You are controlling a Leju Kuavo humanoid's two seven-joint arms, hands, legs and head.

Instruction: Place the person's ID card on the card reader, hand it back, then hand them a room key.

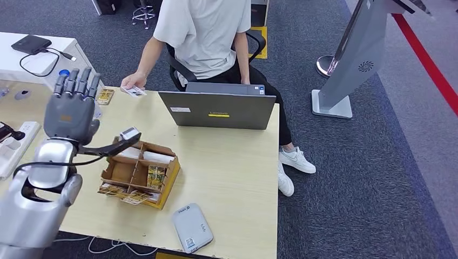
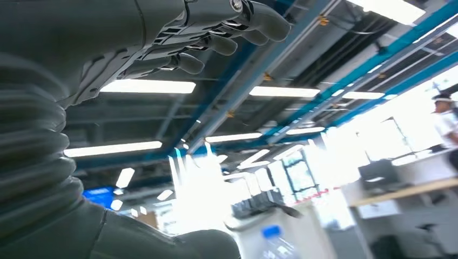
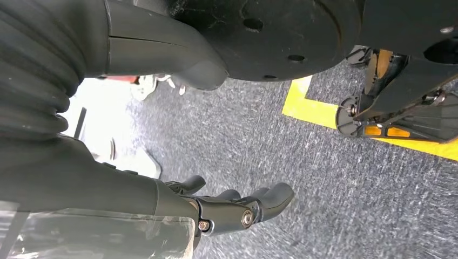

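Rising above the desk's (image 1: 237,162) left side, the left hand (image 1: 70,108) stands upright with its fingers straight and a little apart, holding nothing; the left wrist view confirms it, the fingers (image 2: 216,38) only gently bent against ceiling lights. At about two o'clock from that hand, at the desk's far edge, the seated person's hand (image 1: 131,82) holds the ID card (image 1: 135,90) low, just at the desk surface. The card reader (image 1: 192,227), a pale grey slab, lies at the near edge, roughly five o'clock from the cardboard organiser (image 1: 139,172), which has several compartments with small printed cards in them. A small printed packet (image 1: 105,96) lies on the desk beside the raised fingers. An open grey Lenovo laptop (image 1: 219,109) sits at twelve o'clock of the desk, in front of the person (image 1: 205,32).

The right wrist view offers what the head view does not: the right hand (image 3: 216,208) hanging over grey carpet (image 3: 259,140) near a yellow floor marking (image 3: 324,113), fingers loosely curled but apart, nothing in them.
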